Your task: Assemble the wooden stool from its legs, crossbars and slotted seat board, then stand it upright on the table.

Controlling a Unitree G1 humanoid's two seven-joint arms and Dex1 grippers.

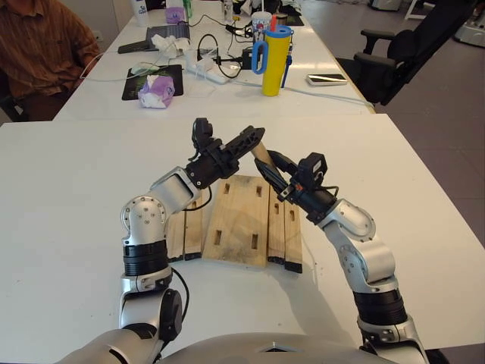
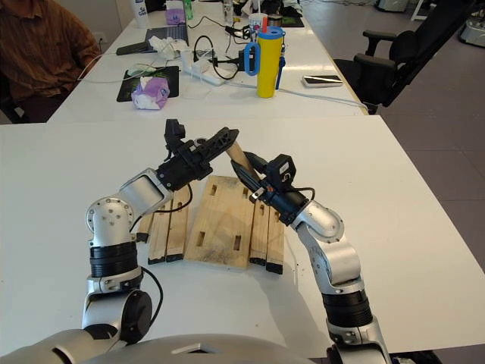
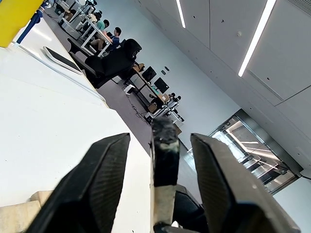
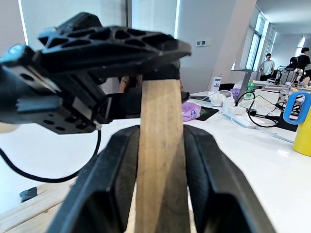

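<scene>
Clamping the leg [image 1: 261, 155] mid-frame, the right gripper [image 4: 161, 136] could lose it if the left gripper [image 3: 160, 141], seemingly apart around its tip, nudges.

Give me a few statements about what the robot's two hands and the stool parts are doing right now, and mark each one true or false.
1. The right hand grips a wooden piece. True.
2. The seat board stands upright on the table. False: it lies flat.
3. The left hand has its fingers spread either side of that piece's upper end. True.
4. The yellow bottle stands beside the seat board. False: it is on the far table.
5. Other wooden parts lie on both sides of the seat board. True.
</scene>
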